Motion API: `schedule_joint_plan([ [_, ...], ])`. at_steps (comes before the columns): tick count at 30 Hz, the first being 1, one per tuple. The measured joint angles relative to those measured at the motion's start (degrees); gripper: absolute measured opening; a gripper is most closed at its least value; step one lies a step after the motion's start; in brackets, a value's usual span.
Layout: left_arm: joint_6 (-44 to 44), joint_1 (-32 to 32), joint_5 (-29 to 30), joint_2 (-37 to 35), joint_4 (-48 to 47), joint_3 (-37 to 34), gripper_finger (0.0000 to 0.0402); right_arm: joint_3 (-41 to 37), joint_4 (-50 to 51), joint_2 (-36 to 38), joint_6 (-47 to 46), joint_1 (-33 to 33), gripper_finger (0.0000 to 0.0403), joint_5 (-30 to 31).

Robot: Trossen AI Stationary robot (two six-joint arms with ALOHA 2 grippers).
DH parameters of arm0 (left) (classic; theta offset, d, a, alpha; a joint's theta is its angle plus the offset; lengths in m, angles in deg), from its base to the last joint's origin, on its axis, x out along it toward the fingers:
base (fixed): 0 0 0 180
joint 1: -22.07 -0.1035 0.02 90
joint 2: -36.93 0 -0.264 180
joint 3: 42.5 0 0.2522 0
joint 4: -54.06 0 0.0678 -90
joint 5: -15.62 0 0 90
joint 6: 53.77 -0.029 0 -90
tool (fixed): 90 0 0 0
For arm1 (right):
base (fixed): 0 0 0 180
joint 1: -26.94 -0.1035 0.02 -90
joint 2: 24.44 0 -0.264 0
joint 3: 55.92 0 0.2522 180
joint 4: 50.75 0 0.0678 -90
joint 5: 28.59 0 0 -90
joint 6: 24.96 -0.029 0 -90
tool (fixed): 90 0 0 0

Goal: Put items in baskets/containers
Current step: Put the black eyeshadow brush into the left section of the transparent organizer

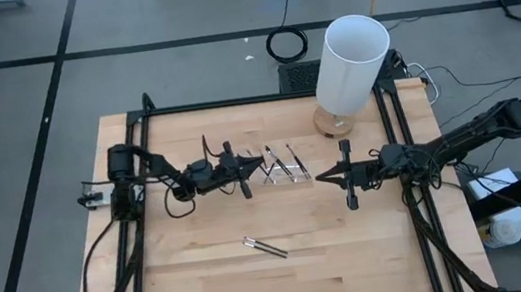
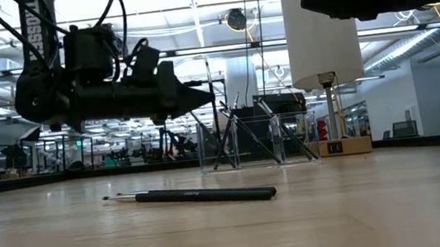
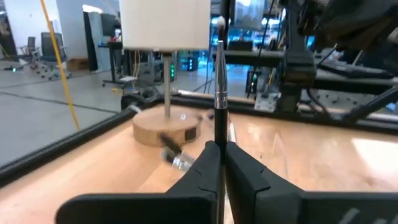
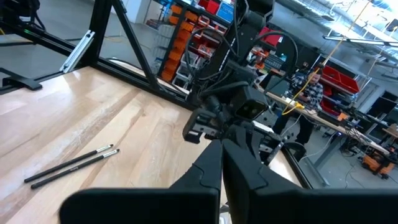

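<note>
My left gripper (image 1: 254, 173) (image 3: 221, 146) is shut on one thin dark stick (image 3: 219, 93) just left of the clear tray (image 1: 283, 166) (image 2: 259, 140), above the table. Several sticks lean inside the tray. Two more sticks (image 1: 266, 247) (image 4: 71, 165) lie flat on the wood near the table's front; the low view shows them as one dark bar (image 2: 199, 195). My right gripper (image 1: 321, 175) (image 4: 222, 155) is shut with nothing in it and hangs level just right of the tray. My left gripper pinches the stick's dark handle (image 3: 219, 129) between its two fingers, just below the silvery ferrule. The fingers lie level, coming from the table's left, across the stick. The stick stands about upright, with its ferrule and pale tip (image 3: 219, 28) above the fingers; its lower end is hidden.
A tall white cylinder (image 1: 350, 61) (image 2: 321, 25) on a round wooden base (image 1: 336, 122) stands behind the tray at the far right. A black frame (image 1: 235, 102) runs along the table's edges. Bare wood lies around the two loose sticks.
</note>
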Motion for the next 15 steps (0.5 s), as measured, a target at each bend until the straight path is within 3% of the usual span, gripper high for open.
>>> schedule_joint_plan([
  [15,0.5,0.6,0.0,6.3,2.2,3.4,0.001,0.0,0.6,0.0,-0.2,0.0,0.0,-0.2],
])
